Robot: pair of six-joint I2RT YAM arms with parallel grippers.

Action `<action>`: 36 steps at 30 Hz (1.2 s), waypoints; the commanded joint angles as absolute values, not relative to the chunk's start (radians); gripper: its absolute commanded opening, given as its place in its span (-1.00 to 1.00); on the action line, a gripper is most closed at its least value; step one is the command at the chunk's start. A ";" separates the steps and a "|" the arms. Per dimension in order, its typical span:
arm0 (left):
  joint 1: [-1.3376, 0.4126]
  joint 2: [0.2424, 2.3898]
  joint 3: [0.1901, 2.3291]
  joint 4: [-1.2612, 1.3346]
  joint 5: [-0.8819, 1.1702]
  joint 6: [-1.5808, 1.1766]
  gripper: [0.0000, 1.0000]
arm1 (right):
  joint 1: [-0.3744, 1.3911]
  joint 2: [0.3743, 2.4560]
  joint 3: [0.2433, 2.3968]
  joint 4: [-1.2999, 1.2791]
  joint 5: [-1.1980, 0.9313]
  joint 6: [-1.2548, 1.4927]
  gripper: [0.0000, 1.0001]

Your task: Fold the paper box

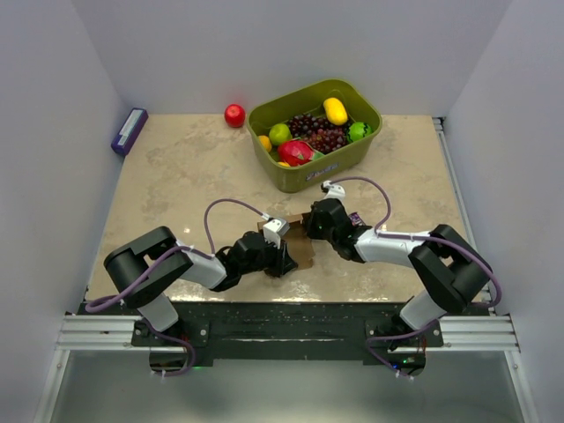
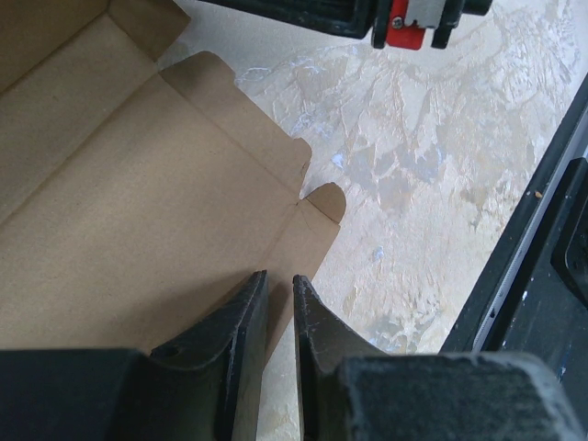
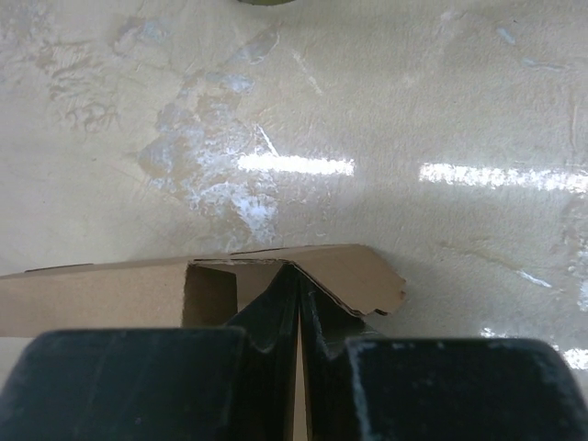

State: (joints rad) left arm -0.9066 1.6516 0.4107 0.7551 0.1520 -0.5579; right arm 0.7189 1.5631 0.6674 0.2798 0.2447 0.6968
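Tabletop [image 1: 176,176] is beige marbled stone-look and glossy, with strip-light glare in the right wrist view. Plain white walls [image 1: 264,44] close it in on three sides. A black base plate [image 1: 282,319] and an aluminium rail [image 1: 88,333] run along the near edge.

Paper box [image 1: 305,252] sits near-centre between the two wrists, a brown sheet lying mostly open.

Right gripper [image 3: 296,276]: fingers pressed together, pinching a raised flap of the box.

Left gripper [image 2: 280,280]: fingers nearly together with a thin slit, right at the sheet's edge. Can't tell if it actually grips.

At the back there's a green bin [image 1: 328,173] of fruit, a red apple [image 1: 234,115] just left of it, and a purple box [image 1: 129,130] against the left wall.
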 commanded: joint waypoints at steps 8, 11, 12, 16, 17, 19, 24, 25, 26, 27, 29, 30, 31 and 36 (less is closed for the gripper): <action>-0.914 1.667 0.411 0.735 0.149 -0.560 -0.56 | 0.716 1.571 0.661 0.268 0.290 0.718 -0.89; -0.914 1.666 0.413 0.735 0.149 -0.560 -0.56 | 0.716 1.571 0.664 0.267 0.291 0.718 -0.89; -0.916 1.664 0.413 0.735 0.149 -0.558 -0.56 | 0.716 1.574 0.666 0.258 0.298 0.719 -0.89; -0.914 1.667 0.411 0.735 0.149 -0.560 -0.56 | 0.718 1.575 0.667 0.249 0.307 0.718 -0.89; -0.914 1.667 0.413 0.735 0.149 -0.560 -0.56 | 0.716 1.575 0.667 0.244 0.310 0.721 -0.89; -0.914 1.667 0.413 0.735 0.150 -0.560 -0.56 | 0.716 1.572 0.666 0.239 0.321 0.729 -0.90; -0.914 1.666 0.411 0.735 0.150 -0.560 -0.56 | 0.716 1.569 0.672 0.218 0.330 0.739 -0.90; -0.914 1.667 0.411 0.735 0.150 -0.560 -0.57 | 0.716 1.569 0.672 0.216 0.331 0.741 -0.90; -0.914 1.667 0.413 0.735 0.150 -0.560 -0.57 | 0.716 1.569 0.670 0.218 0.333 0.747 -0.90; -0.914 1.669 0.411 0.735 0.150 -0.560 -0.57 | 0.716 1.569 0.669 0.216 0.333 0.750 -0.90; -0.914 1.667 0.411 0.735 0.150 -0.560 -0.57 | 0.718 1.565 0.666 0.209 0.342 0.759 -0.90; -0.914 1.667 0.411 0.735 0.150 -0.560 -0.57 | 0.716 1.563 0.667 0.207 0.344 0.759 -0.90; -0.914 1.667 0.413 0.735 0.152 -0.560 -0.57 | 0.716 1.560 0.669 0.206 0.347 0.758 -0.90; -0.914 1.669 0.411 0.736 0.150 -0.558 -0.57 | 0.718 1.566 0.669 0.213 0.333 0.759 -0.90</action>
